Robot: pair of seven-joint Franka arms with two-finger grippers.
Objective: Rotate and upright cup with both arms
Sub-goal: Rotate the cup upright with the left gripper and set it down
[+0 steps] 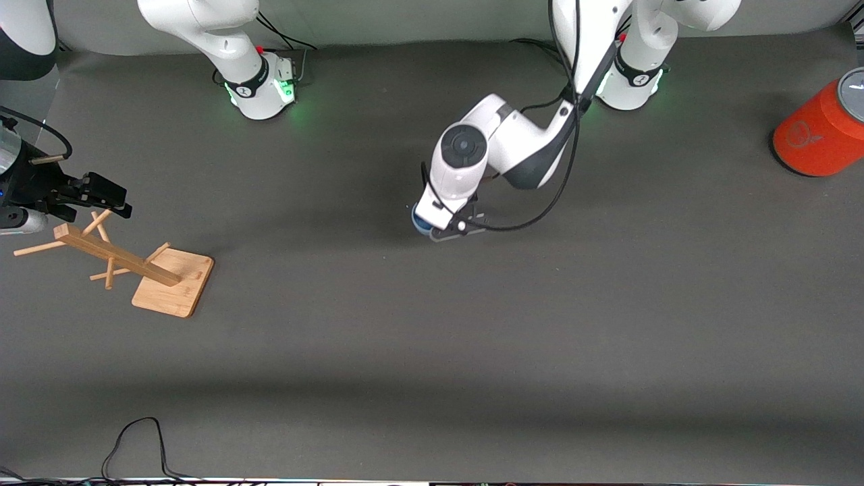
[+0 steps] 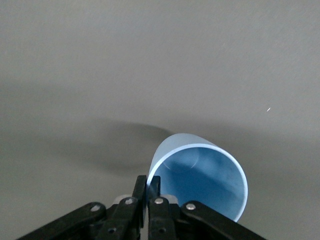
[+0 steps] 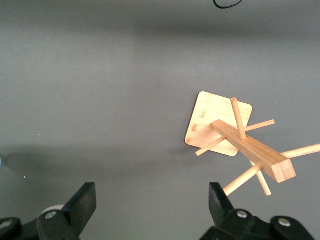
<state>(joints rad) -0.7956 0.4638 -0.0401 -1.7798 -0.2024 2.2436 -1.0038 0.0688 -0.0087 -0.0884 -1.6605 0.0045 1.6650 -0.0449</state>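
Observation:
The pale blue cup (image 2: 205, 175) shows in the left wrist view, tilted with its open mouth toward that camera. My left gripper (image 2: 149, 181) is shut on the cup's rim, one finger inside the wall and one outside. In the front view the left gripper (image 1: 449, 229) is low over the middle of the table, and only a sliver of the cup (image 1: 420, 221) shows under the wrist. My right gripper (image 1: 101, 196) is open and empty at the right arm's end of the table, over the wooden peg rack (image 1: 172, 283). It also shows in the right wrist view (image 3: 152, 197).
The wooden rack (image 3: 217, 125) has a square base, a slanted post and several pegs. A large orange cylinder with a grey top (image 1: 820, 131) stands at the left arm's end of the table. A black cable (image 1: 135, 439) loops near the table's front edge.

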